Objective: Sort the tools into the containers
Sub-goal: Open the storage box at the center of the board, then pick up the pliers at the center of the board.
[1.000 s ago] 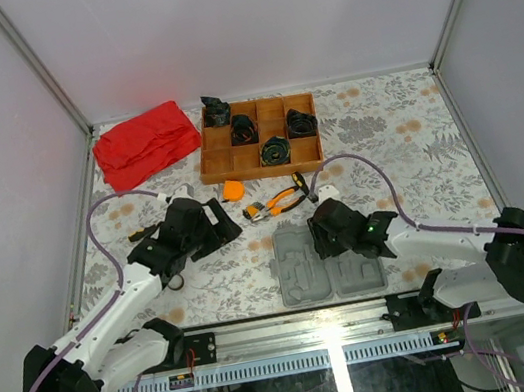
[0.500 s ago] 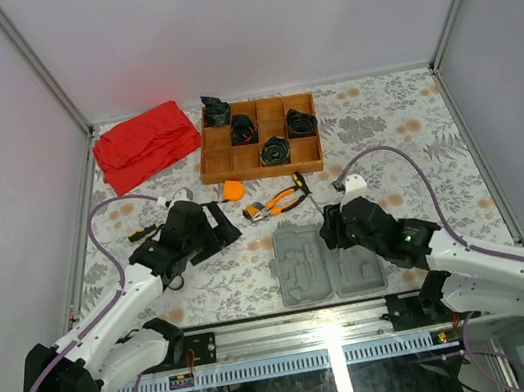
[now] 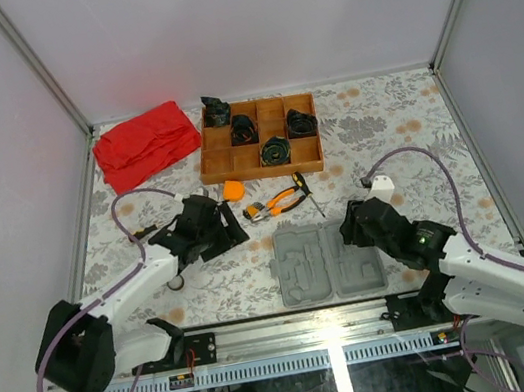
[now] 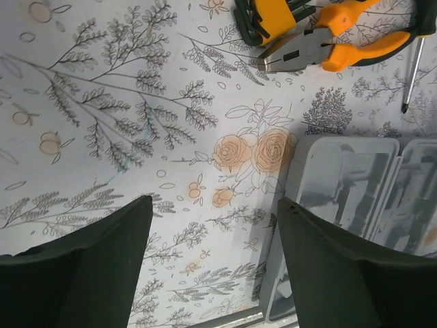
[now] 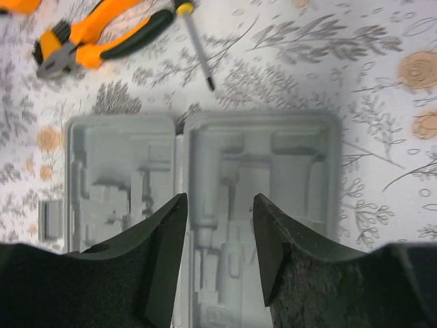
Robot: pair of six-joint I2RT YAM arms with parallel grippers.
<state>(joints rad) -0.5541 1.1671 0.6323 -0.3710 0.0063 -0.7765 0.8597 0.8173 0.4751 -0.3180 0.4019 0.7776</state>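
We see the case (image 3: 328, 261) lying open, with the pliers (image 3: 278, 201) and screwdriver (image 3: 308, 193) just beyond it. The left gripper (image 4: 213, 205) stands wide and empty left of the case. The right gripper (image 5: 218, 199) hovers above the case, fingers moderately parted, holding nothing.

- Worktop (image 3: 393, 132): floral-printed surface.
- Far left: crumpled red cloth (image 3: 144, 144).
- Far centre: wooden tray (image 3: 238, 173), just beside the cloth.
- Middle: orange tape measure (image 3: 233, 190), orange-handled pliers (image 3: 276, 202) and screwdriver (image 3: 308, 193), close together.
- Near edge: grey tool case (image 3: 305, 265), lying open, recesses upward.
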